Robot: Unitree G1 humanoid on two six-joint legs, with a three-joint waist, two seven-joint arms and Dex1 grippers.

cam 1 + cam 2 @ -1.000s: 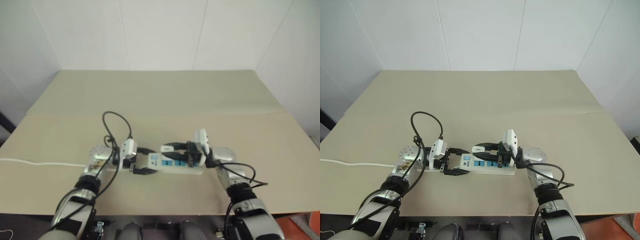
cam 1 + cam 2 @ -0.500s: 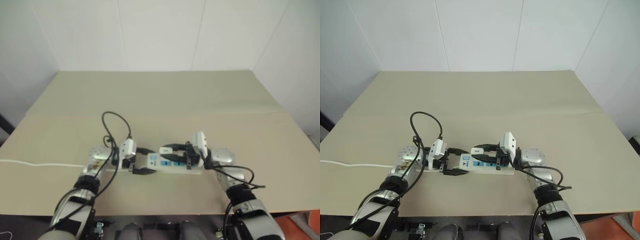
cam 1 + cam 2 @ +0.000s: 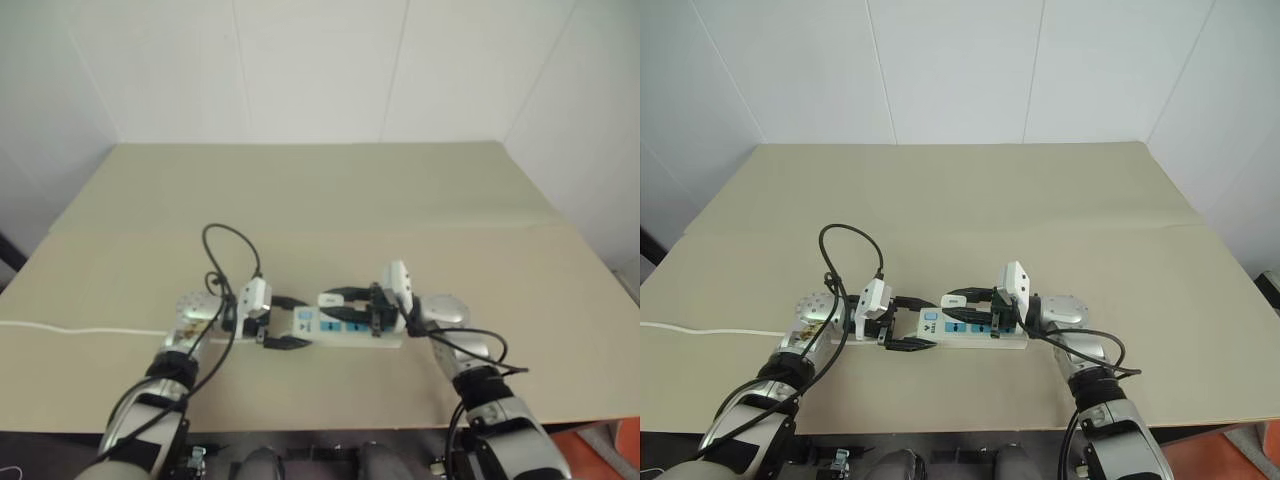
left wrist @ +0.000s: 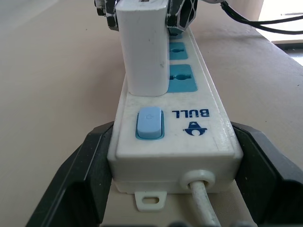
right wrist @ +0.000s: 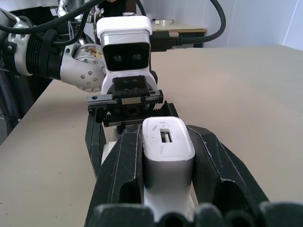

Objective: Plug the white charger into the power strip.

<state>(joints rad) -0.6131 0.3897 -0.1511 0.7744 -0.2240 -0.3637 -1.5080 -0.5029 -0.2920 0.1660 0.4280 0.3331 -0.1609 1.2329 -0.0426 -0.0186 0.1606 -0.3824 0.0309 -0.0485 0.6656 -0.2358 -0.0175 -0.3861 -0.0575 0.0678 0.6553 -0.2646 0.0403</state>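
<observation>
My right claw [image 5: 168, 189] is clenched on the white charger [image 5: 167, 144], holding it upright on the power strip [image 4: 175, 132] just past the blue switch [image 4: 149, 124]; its prongs seem seated, though I can't quite see them. My left claw [image 4: 173, 182] straddles the strip's corded end, fingers spread against its sides. The strip lies flat on my tan desk [image 3: 970, 200].

Place: a robot test room or lab corner, not a home.
Walls: plain white panels [image 3: 960, 70] with thin seams, closing in the far side, left and right.
Work surface: a broad beige table [image 3: 970, 200], bare across its far half.
Beyond: another beige table [image 5: 182, 29] stands in the background of the right wrist view.
</observation>
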